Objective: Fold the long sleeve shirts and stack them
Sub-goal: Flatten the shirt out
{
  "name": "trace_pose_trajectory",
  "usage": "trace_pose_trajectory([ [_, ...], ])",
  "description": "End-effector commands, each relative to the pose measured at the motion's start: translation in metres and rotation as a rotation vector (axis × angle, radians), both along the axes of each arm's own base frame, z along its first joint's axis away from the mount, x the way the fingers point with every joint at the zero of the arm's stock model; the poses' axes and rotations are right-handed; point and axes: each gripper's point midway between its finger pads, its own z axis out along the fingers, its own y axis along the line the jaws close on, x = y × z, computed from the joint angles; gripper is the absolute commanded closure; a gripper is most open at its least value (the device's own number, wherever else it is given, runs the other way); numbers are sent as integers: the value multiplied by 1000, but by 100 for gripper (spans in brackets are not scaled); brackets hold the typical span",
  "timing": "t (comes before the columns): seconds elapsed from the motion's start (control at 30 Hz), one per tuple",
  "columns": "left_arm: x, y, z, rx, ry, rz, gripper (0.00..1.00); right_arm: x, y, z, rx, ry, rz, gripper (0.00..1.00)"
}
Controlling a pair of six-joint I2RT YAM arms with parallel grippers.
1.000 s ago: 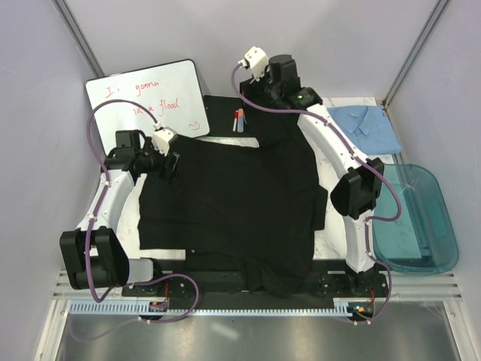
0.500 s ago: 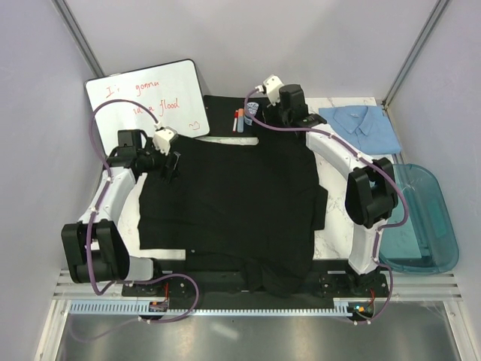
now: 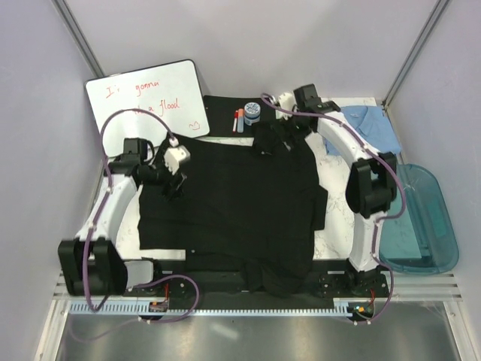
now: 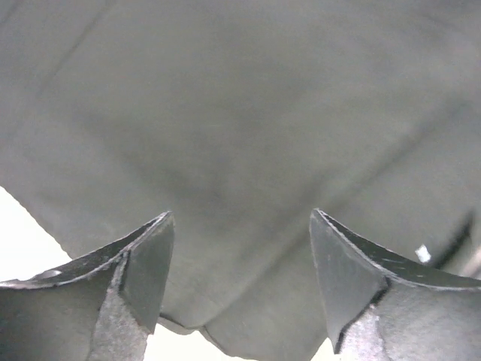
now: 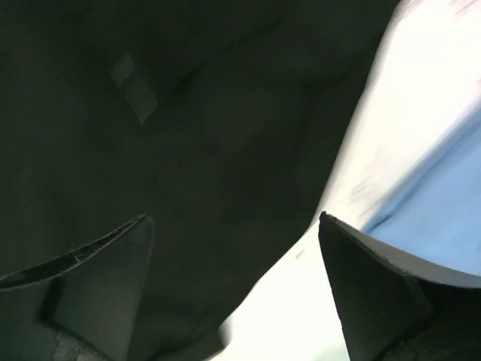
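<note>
Across most of the table (image 3: 335,239) lies the black shirt (image 3: 233,203), spread flat, one end reaching the near edge. At the far right corner lies the light blue shirt (image 3: 379,128), partly hidden by the right arm and not yet stacked with the black one.

We judge the step in hand to be a fold of the black shirt. To do it well, we would pinch only the top layer at an edge, lift with both arms together, and carry the cloth over evenly so nothing bunches beneath.

Our left gripper (image 4: 241,213) hovers over the shirt's left edge, fingers apart, nothing between them. Our right gripper (image 5: 234,218) sits low over the far right corner, fingers spread wide and holding nothing.

We count two shirts, one teal bin (image 3: 421,218), one whiteboard (image 3: 146,98), two markers (image 3: 239,119) and one small round tub (image 3: 252,113).
</note>
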Motion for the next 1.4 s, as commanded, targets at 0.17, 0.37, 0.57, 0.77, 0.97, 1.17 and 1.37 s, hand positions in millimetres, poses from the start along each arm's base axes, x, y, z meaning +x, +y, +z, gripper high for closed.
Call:
trace_pose_trajectory([
  [0.17, -169, -86, -4, 55, 22, -857, 39, -237, 37, -23, 208, 547, 344, 35],
  [0.37, -226, -96, -27, 148, 58, -1203, 45, -249, 64, -63, 238, 652, 342, 47],
  [0.57, -228, -103, -72, 301, -68, -1306, 38, -218, 63, -103, 154, 625, 272, 52],
  [0.77, -209, -115, -94, 375, -198, -1317, 29, -202, 60, -122, 100, 605, 237, 53],
  [0.97, -197, -115, -114, 440, -257, -1339, 23, -196, 58, -123, 84, 589, 233, 54],
  [1.17, -197, -111, -124, 466, -244, -1359, 49, -197, 57, -128, 71, 598, 230, 54],
  [1.37, -210, -142, -75, 282, -317, -1395, 91, -192, 56, -131, 66, 587, 210, 54],
])
